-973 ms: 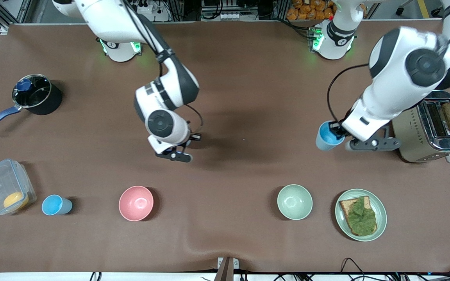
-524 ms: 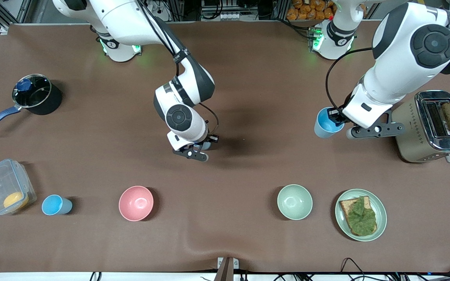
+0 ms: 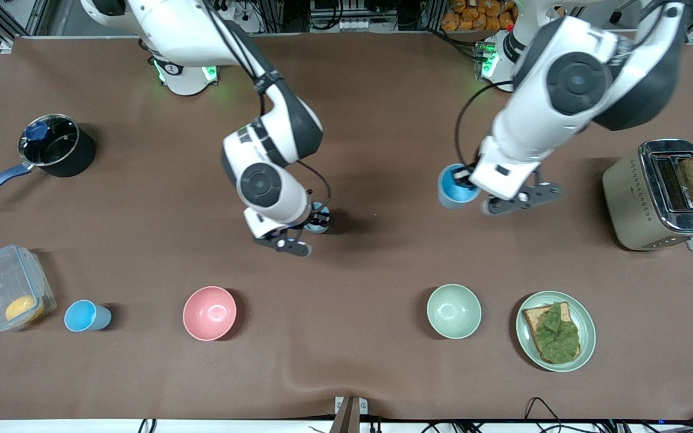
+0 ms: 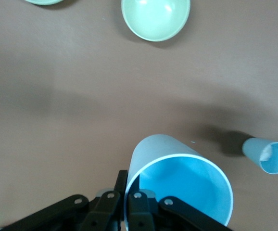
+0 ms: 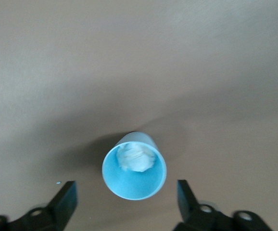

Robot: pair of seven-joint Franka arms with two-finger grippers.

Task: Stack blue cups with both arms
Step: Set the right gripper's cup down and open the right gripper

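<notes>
My left pincer (image 4: pixel 125 204) is clamped on the rim of a blue cup (image 3: pixel 456 186), carried over bare worktop (image 3: pixel 382 120). The cup looks light, stiff and probably slick, so a rim pinch suits it. My right pincer (image 5: pixel 124 197) stands apart over the second cup (image 5: pixel 134 165), upright mid-worktop; something pale sits inside. A third cup (image 3: pixel 86 316) stands beside the plastic box (image 3: pixel 6 287). Open room lies between my arms.

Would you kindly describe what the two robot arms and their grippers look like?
Both arms are glossy white, rounded segments with dark grey-black joint sections and round black caps. A thin black cable loops along each forearm. The left gripper and right gripper are small, black, with two fingers. Green lights glow at both bases.
</notes>
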